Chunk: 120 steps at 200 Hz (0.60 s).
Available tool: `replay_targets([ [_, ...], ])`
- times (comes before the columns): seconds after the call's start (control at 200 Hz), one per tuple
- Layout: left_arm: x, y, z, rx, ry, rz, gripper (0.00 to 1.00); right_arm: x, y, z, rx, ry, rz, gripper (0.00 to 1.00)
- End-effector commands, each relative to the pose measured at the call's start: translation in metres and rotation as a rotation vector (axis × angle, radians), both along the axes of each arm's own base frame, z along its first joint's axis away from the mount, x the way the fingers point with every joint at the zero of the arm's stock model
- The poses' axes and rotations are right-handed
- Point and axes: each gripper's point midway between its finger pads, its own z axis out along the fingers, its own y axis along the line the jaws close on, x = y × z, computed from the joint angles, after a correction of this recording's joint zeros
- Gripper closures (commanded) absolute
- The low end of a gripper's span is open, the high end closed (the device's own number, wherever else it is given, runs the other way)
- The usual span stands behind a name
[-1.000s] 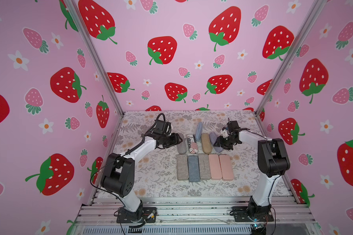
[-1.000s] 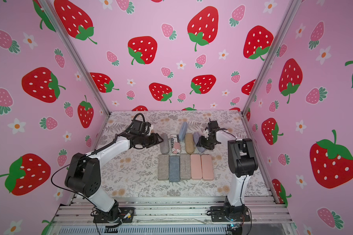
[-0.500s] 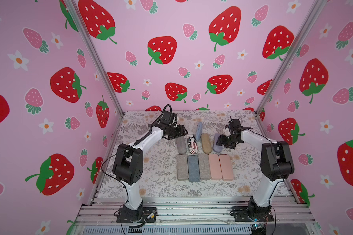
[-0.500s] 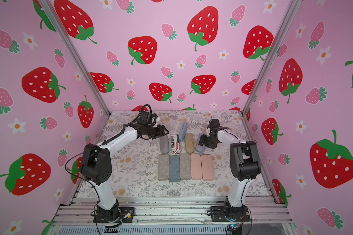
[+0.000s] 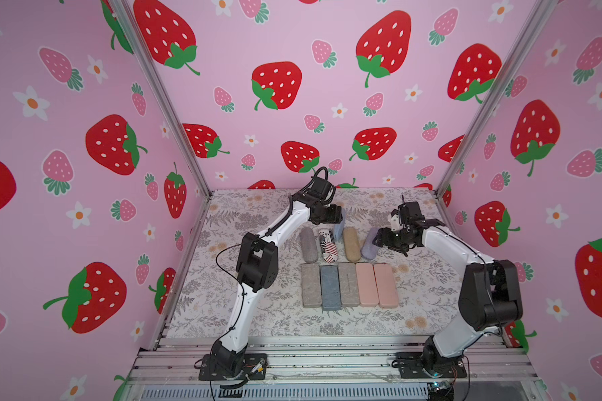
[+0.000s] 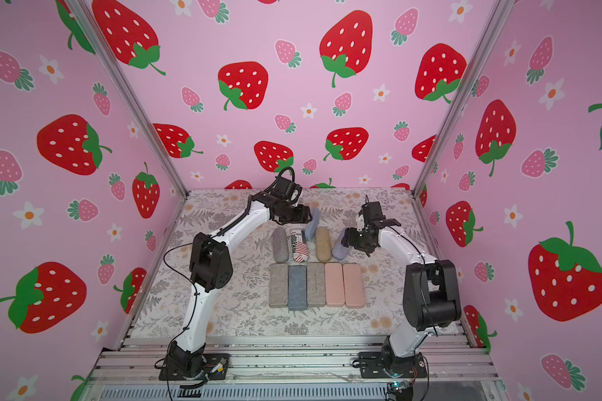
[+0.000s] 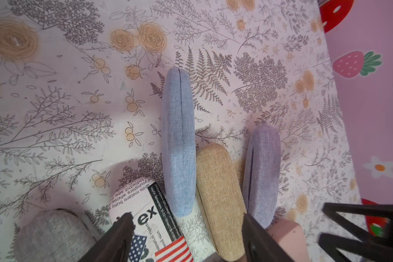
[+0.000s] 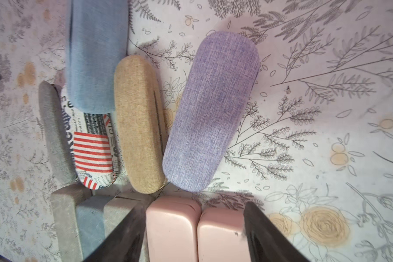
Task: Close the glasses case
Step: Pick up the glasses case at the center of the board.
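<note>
On floral mat (image 7: 55,127), blue glasses case (image 7: 178,140), seam shut, left fingers (image 7: 120,238) spread, right fingers (image 8: 261,229) spread

Upper row: grey oval case (image 5: 308,244), newsprint-flag case (image 8: 93,147), light blue case (image 7: 178,140), tan case (image 8: 138,122), lilac case (image 8: 210,111). Lower row: mottled grey cases (image 5: 310,284), blue flat case (image 5: 330,287), pink cases (image 5: 366,284). Desk (image 5: 223,222): fern/rose print. Walls (image 5: 223,52): pink, strawberries.

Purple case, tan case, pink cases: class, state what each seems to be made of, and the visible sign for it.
Purple case: woven fabric cover, matte; crossed threads show. Tan case: coarse linen-like weave, matte, probably over a hard shell. Pink cases: smooth, no weave, soft sheen; likely plastic or faux leather.
</note>
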Motion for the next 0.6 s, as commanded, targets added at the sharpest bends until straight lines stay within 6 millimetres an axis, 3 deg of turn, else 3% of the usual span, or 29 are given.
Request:
replay_targets([
  [0.0, 0.000, 0.004, -0.014, 0.109, 0.009, -0.005, 0.22, -0.014, -0.001, 0.011, 0.020, -0.003, -0.014, 0.30],
  [0.175, 0.009, -0.010, -0.029, 0.098, 0.021, 0.010, 0.21, -0.025, 0.003, 0.026, 0.060, -0.033, -0.005, 0.29],
  [0.355, 0.017, -0.015, -0.040, 0.081, 0.022, 0.030, 0.21, -0.029, 0.005, 0.028, 0.080, -0.035, 0.006, 0.29],
  [0.595, 0.025, -0.022, -0.055, 0.057, 0.024, 0.050, 0.30, -0.031, 0.009, 0.024, 0.105, -0.032, 0.012, 0.29],
])
